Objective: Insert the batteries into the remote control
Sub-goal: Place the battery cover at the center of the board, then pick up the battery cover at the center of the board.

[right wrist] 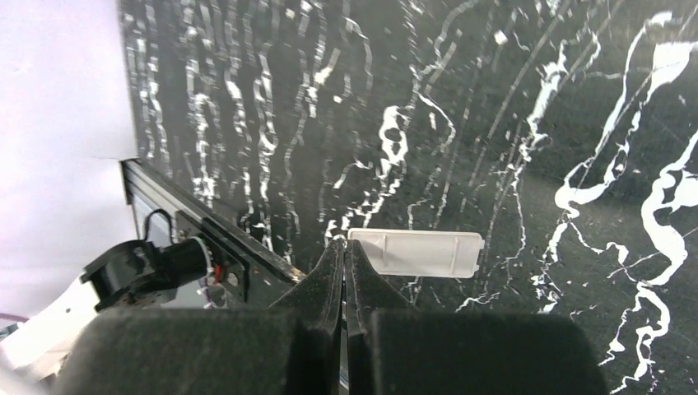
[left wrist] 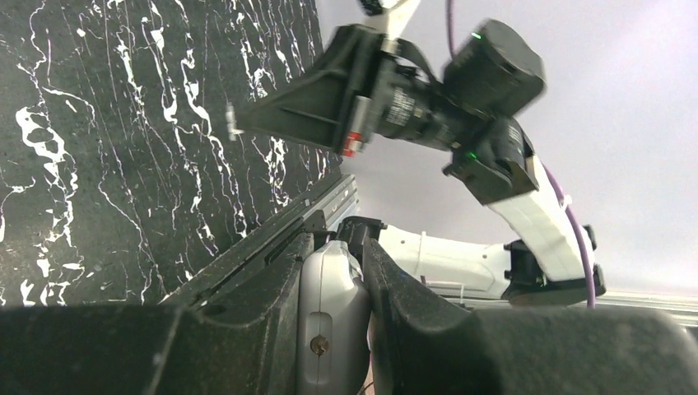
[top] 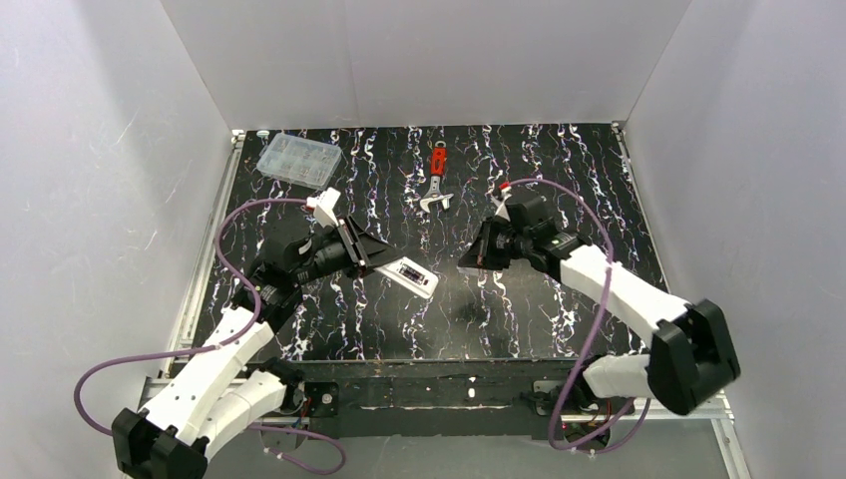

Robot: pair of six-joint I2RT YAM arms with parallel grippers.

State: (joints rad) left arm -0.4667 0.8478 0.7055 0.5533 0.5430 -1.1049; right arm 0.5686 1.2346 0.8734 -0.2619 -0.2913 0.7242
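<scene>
My left gripper (top: 387,262) is shut on the white remote control (top: 415,276) and holds it above the mat, tilted. In the left wrist view the remote's end (left wrist: 329,304) sits clamped between the fingers of the left gripper (left wrist: 342,240). My right gripper (top: 469,261) is off the mat just right of the remote, with its fingers pressed together. At its tip (right wrist: 344,245) it pinches the edge of a small white rectangular piece (right wrist: 416,253). The left wrist view shows the right gripper (left wrist: 237,125) from the front with a white sliver at its tip. Dark batteries are in view in the remote's open compartment.
A clear plastic compartment box (top: 297,158) stands at the back left of the black marbled mat (top: 559,190). A red-handled wrench (top: 437,180) lies at the back middle. White walls enclose the mat on three sides.
</scene>
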